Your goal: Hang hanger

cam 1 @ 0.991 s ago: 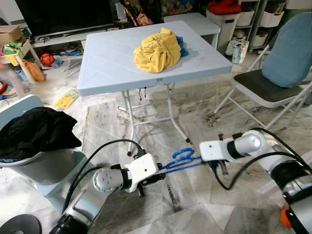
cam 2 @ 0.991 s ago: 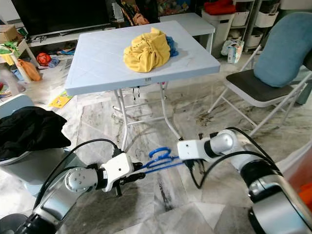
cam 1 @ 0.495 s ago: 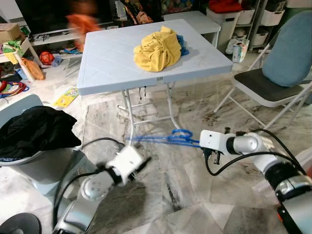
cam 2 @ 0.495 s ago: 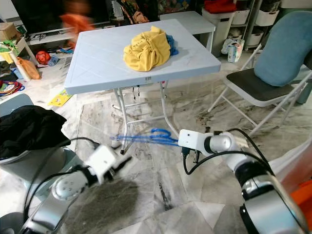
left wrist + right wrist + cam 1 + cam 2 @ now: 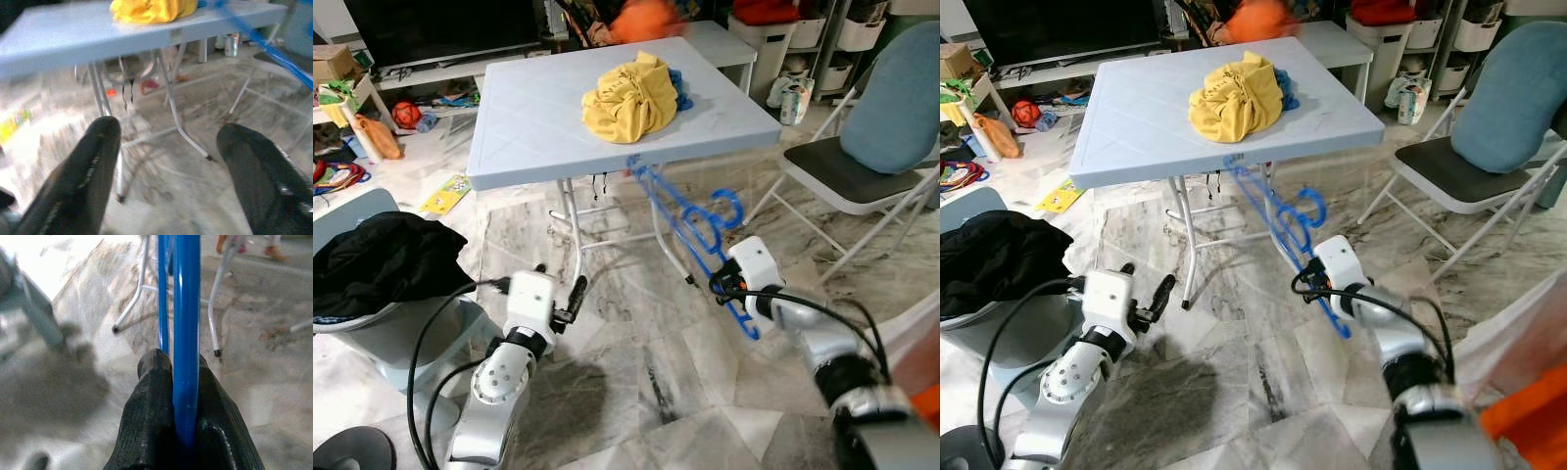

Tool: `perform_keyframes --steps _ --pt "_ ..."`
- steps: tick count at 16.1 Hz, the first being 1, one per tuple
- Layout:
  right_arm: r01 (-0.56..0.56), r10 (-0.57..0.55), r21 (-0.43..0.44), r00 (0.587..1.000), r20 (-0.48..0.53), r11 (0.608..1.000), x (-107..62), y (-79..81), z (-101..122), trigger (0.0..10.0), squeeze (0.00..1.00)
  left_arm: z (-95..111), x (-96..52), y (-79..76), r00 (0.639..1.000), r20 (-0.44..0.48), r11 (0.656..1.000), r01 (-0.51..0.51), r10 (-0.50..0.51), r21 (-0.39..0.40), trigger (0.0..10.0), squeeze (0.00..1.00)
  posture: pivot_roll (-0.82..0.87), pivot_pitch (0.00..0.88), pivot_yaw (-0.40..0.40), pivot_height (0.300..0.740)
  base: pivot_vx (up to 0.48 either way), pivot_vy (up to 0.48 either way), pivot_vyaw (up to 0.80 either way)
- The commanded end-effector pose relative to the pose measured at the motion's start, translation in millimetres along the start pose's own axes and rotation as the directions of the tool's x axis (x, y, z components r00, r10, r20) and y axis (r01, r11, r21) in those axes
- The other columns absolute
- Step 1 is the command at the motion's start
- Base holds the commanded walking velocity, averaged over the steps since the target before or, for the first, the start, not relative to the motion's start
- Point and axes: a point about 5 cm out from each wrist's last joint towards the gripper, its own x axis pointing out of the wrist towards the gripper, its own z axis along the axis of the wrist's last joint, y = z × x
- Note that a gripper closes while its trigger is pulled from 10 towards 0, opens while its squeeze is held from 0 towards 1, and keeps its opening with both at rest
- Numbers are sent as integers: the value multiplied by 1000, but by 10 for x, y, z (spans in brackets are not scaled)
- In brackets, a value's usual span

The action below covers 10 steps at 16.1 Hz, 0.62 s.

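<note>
A blue plastic hanger [image 5: 690, 235] stands steeply tilted in front of the light blue folding table [image 5: 538, 127], its top end near the table's front edge and its hook toward the chair. My right gripper [image 5: 721, 287] is shut on its lower bar. In the right wrist view the blue bar [image 5: 187, 308] is pinched between the two black fingers [image 5: 151, 396]. My left gripper [image 5: 574, 294] is low at the left, apart from the hanger. Its fingers [image 5: 93, 171] stand wide open with nothing between them, and the hanger [image 5: 279, 54] shows as a blur far off.
A yellow garment [image 5: 631, 98] lies on the table over something blue. A folding chair with a blue cushion [image 5: 842, 176] stands at the right. A grey basket holding black clothes [image 5: 382, 264] sits at the left. An orange blur [image 5: 641, 18] moves behind the table. The floor is marble.
My left gripper let go of the hanger, drew back to the left and opened. My right gripper swung the hanger from level up to a steep tilt. The orange blur crossed rightward.
</note>
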Motion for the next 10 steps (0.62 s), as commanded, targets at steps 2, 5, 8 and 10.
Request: perform_keyframes --steps 2,5,8,10 --pt "82 -91 131 994 60 988 -40 58 79 10000 0 74 55 52 999 -2 996 -39 39 -74 10000 694 -135 0 52 740 0 0 0" --pt "169 -181 199 982 44 965 -99 126 28 10000 0 81 90 40 1000 -16 992 -22 20 -122 10000 0 -140 0 60 740 0 0 0" --pt "200 -213 221 976 36 955 -167 214 10 10000 0 123 112 46 1000 -19 986 -3 0 -169 10000 0 -139 0 65 740 0 0 -735" --pt "206 -219 220 975 34 953 -179 230 19 10000 0 134 117 45 1000 -17 985 9 -12 -173 10000 0 -138 0 67 740 0 139 -800"
